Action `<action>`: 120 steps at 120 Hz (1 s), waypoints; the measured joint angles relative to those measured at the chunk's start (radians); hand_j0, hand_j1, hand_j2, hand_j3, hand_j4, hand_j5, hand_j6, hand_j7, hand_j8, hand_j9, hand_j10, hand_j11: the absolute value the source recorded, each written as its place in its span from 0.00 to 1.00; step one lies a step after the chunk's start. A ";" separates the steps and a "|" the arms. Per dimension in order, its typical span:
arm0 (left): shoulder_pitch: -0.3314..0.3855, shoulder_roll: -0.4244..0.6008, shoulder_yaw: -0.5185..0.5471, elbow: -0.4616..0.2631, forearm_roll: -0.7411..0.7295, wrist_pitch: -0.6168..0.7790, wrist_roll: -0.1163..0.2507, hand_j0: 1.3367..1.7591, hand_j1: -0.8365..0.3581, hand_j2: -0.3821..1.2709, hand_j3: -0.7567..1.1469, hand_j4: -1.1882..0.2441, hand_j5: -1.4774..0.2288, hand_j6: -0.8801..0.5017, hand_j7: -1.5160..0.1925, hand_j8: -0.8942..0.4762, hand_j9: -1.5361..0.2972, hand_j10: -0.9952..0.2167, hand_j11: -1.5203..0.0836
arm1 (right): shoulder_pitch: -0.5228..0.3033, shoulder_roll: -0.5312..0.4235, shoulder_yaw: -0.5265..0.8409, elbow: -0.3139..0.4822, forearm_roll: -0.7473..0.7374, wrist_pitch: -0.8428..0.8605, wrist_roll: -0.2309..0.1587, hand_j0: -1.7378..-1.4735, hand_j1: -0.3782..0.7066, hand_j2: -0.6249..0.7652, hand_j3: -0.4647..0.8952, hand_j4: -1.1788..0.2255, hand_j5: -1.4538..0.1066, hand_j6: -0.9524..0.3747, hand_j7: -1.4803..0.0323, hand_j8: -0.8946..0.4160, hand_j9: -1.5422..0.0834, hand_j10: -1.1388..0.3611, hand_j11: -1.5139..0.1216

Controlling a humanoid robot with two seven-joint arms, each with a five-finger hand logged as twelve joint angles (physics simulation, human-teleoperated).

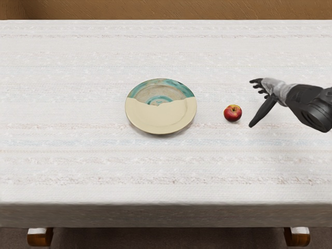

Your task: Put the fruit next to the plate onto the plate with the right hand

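Apple: small, red, round; lies on the table just right of the plate, not touching it. Judged light, firm, smooth-skinned, prone to roll; best taken around its widest part, fingers on opposite sides. Right hand: near the apple's right side, fingers spread, holding nothing. Plate: cream and teal, bare

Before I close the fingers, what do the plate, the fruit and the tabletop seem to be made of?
The round cream-and-teal plate looks like glazed ceramic: soft sheen, painted teal swirls. The small red apple has smooth, slightly shiny skin; whether it is real or plastic I cannot tell. The long whitish table looks matte, either woven cloth or pale grained wood; its faint streaks leave that open.
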 joint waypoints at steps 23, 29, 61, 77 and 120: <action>0.000 0.000 0.000 0.000 0.000 0.000 0.000 0.76 0.99 0.23 0.40 0.82 0.86 0.63 0.88 0.65 0.83 0.82 0.94 | -0.019 0.066 -0.005 -0.075 -0.008 -0.026 0.006 0.30 0.16 0.43 0.34 0.75 0.83 0.62 0.87 0.59 0.85 0.68 0.83; 0.000 0.000 0.000 0.000 0.000 0.000 0.000 0.76 0.99 0.23 0.40 0.82 0.86 0.63 0.88 0.65 0.83 0.82 0.94 | -0.020 0.071 -0.007 -0.081 -0.010 -0.030 0.006 0.30 0.19 0.43 0.34 0.73 0.81 0.60 0.85 0.57 0.83 0.66 0.81; 0.000 0.000 0.000 0.000 0.000 0.000 0.000 0.76 0.99 0.23 0.40 0.82 0.86 0.63 0.88 0.65 0.83 0.82 0.94 | -0.017 0.102 -0.011 -0.089 -0.015 -0.039 0.007 0.30 0.27 0.42 0.34 0.68 0.75 0.55 0.79 0.51 0.77 0.61 0.75; 0.000 0.000 0.000 0.000 0.000 0.000 0.000 0.76 0.99 0.23 0.40 0.82 0.86 0.63 0.88 0.65 0.83 0.82 0.94 | -0.016 0.111 -0.011 -0.090 -0.015 -0.039 0.007 0.30 0.33 0.41 0.34 0.64 0.70 0.51 0.74 0.47 0.73 0.58 0.71; 0.000 0.000 0.000 0.000 0.000 0.000 0.000 0.76 0.99 0.23 0.40 0.82 0.86 0.63 0.88 0.65 0.83 0.82 0.94 | -0.025 0.136 -0.013 -0.090 -0.017 -0.039 0.006 0.30 0.45 0.40 0.34 0.56 0.62 0.43 0.65 0.38 0.65 0.60 0.46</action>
